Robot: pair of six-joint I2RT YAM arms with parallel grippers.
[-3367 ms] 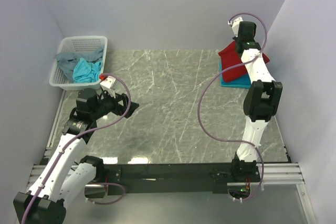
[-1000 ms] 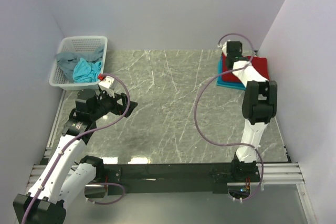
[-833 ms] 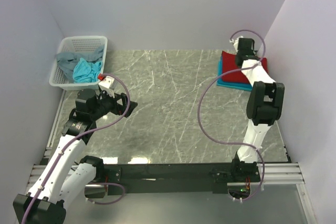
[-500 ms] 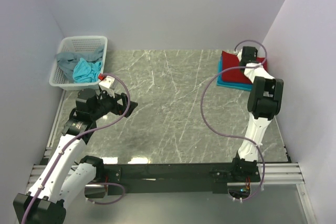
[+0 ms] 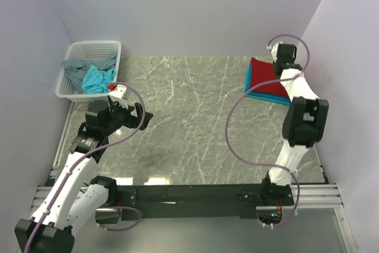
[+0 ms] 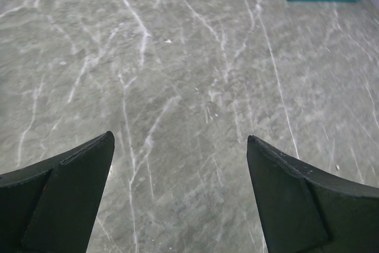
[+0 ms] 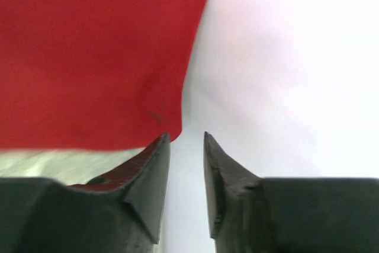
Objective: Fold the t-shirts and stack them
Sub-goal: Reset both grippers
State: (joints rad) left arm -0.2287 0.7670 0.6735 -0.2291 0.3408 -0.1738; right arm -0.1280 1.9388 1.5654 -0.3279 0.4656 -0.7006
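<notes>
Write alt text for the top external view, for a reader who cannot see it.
A dark red t-shirt lies folded on a teal-blue t-shirt at the far right corner of the table, with the right claw by the stack's far edge. The left claw hovers open near a white basket of crumpled shirts.

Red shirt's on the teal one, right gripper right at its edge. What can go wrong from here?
1. The right gripper sits narrowly open at the corner of the red shirt; a fingertip could snag it on retreat and drag it off the teal shirt.
2. That arm is close to the right wall; a wide swing may clip it.
3. In the basket the grey shirt and turquoise shirt lie crumpled together; one grab may lift both.
</notes>
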